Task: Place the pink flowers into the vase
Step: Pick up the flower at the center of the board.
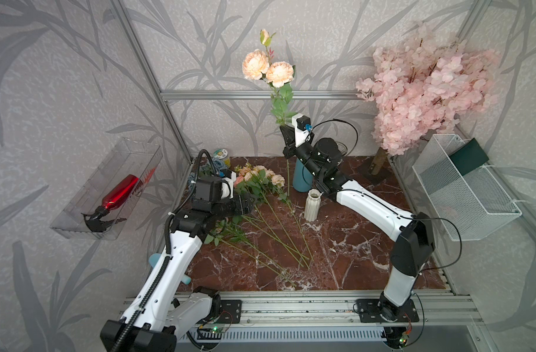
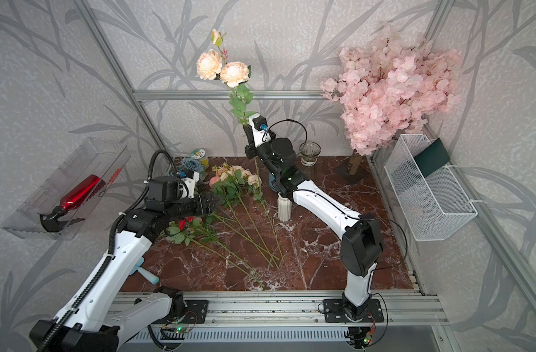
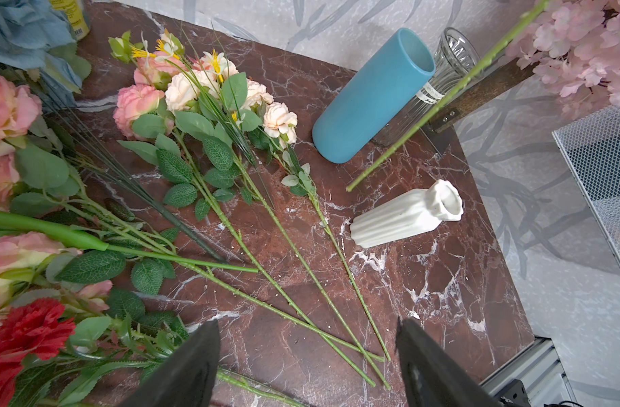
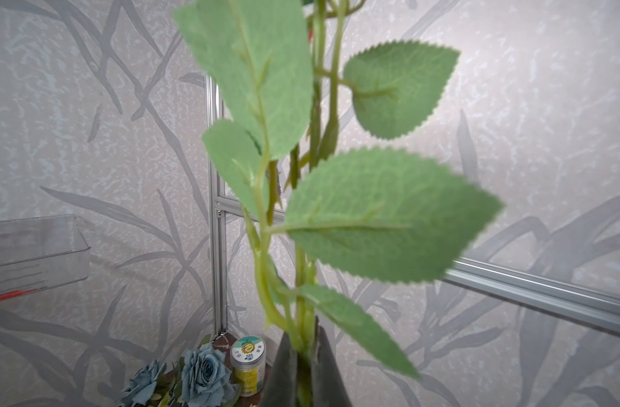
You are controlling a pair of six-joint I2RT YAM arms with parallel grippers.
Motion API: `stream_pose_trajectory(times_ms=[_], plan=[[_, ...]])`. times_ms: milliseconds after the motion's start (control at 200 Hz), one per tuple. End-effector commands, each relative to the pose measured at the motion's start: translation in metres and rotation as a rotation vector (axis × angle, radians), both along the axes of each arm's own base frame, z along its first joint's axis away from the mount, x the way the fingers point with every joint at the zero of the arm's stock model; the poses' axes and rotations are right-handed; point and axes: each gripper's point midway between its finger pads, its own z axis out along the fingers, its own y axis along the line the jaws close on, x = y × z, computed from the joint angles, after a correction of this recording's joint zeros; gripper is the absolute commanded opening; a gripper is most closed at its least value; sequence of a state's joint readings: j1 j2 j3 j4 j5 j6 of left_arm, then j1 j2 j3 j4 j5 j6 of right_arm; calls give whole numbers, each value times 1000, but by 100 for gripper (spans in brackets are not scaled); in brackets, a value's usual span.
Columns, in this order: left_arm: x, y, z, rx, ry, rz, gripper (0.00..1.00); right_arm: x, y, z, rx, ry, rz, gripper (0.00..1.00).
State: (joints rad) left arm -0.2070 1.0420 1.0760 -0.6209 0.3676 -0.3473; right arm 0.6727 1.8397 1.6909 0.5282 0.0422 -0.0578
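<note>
A stem of pink flowers (image 1: 268,69) (image 2: 222,68) stands upright in the air at the back of the table. My right gripper (image 1: 283,126) (image 2: 247,126) is shut on its green stalks (image 4: 303,349), just under the leaves. The bare stem (image 3: 442,102) hangs down beside the blue vase (image 1: 300,178) (image 3: 368,98), and its tip is above the table near the white ribbed vase (image 1: 312,204) (image 3: 407,215). A glass vase (image 2: 310,153) stands behind. More pink flowers (image 1: 260,176) (image 3: 196,91) lie on the marble. My left gripper (image 1: 251,204) (image 3: 309,323) hovers open over their stems, holding nothing.
A pink blossom tree (image 1: 425,88) fills the back right corner above a white wire basket (image 1: 464,195). On the left wall a clear bin (image 1: 78,225) holds a red spray bottle (image 1: 120,195). Blue-grey flowers (image 4: 203,377), a small jar (image 4: 248,364) and a red flower (image 3: 26,331) sit at the table's left.
</note>
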Motion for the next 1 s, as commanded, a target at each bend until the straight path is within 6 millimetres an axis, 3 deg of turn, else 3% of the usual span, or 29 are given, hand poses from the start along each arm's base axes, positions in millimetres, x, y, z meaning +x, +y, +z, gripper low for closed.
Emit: stream_pose_trajectory(times_ms=[0, 240, 435, 615, 820, 995], plan=[[-1, 3, -6, 28, 8, -1, 80, 7, -23, 44, 80, -155, -77, 0], [1, 3, -10, 27, 27, 2, 80, 11, -38, 69, 142, -265, -132, 0], [4, 14, -15, 75, 40, 52, 80, -3, -46, 101, 165, -301, -124, 0], [6, 28, -20, 127, 58, 116, 80, -5, -49, 113, 110, -309, -152, 0], [7, 30, -21, 119, 63, 127, 80, -3, -56, 123, 81, -321, -175, 0], [8, 30, -21, 105, 66, 128, 80, -7, -63, 144, 92, -339, -171, 0]])
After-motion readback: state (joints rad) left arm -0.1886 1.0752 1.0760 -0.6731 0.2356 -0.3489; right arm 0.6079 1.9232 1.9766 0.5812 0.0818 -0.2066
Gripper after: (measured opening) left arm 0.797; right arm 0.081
